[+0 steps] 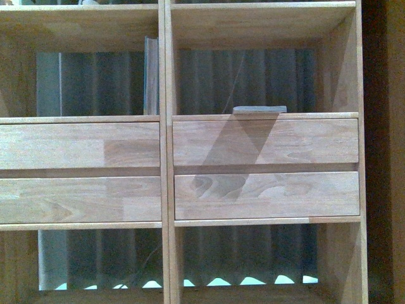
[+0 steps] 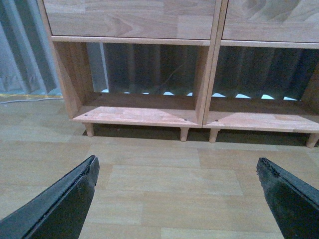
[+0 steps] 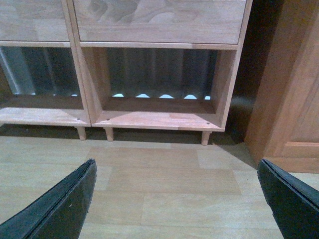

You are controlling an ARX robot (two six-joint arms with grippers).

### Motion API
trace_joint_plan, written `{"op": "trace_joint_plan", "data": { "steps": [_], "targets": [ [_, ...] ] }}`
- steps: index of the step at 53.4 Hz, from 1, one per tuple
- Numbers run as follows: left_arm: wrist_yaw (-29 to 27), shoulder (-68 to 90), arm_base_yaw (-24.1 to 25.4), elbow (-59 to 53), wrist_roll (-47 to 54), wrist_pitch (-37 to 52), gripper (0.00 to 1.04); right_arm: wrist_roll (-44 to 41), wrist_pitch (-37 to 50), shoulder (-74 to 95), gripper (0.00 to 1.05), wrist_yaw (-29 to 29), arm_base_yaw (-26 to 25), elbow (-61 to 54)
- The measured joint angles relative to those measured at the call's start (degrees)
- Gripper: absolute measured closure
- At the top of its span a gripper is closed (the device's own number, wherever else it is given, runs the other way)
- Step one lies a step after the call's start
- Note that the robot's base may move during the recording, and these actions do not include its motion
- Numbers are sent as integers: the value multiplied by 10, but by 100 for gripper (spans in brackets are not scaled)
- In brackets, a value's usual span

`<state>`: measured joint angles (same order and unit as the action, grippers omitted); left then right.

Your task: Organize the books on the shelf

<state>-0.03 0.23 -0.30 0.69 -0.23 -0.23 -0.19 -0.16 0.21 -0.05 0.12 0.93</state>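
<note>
My left jaws and right jaws hung wide apart and empty, low over the pale plank floor. In the tall light-wood shelving unit, a slim book stood propped upright against the divider. A greyish book, perhaps teal, lay flat in the next cubby, likely awaiting standing.

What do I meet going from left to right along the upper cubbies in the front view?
Upright book → shelf divider → flat book → shelf side wall.
</note>
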Motion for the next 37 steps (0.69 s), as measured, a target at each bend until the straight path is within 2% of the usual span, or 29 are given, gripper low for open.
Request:
{"op": "trace_joint_plan", "data": {
  "steps": [37],
  "targets": [
    [0,0,0,0,0,0,7,0,0,0,7,0,0,0]
  ]
}}
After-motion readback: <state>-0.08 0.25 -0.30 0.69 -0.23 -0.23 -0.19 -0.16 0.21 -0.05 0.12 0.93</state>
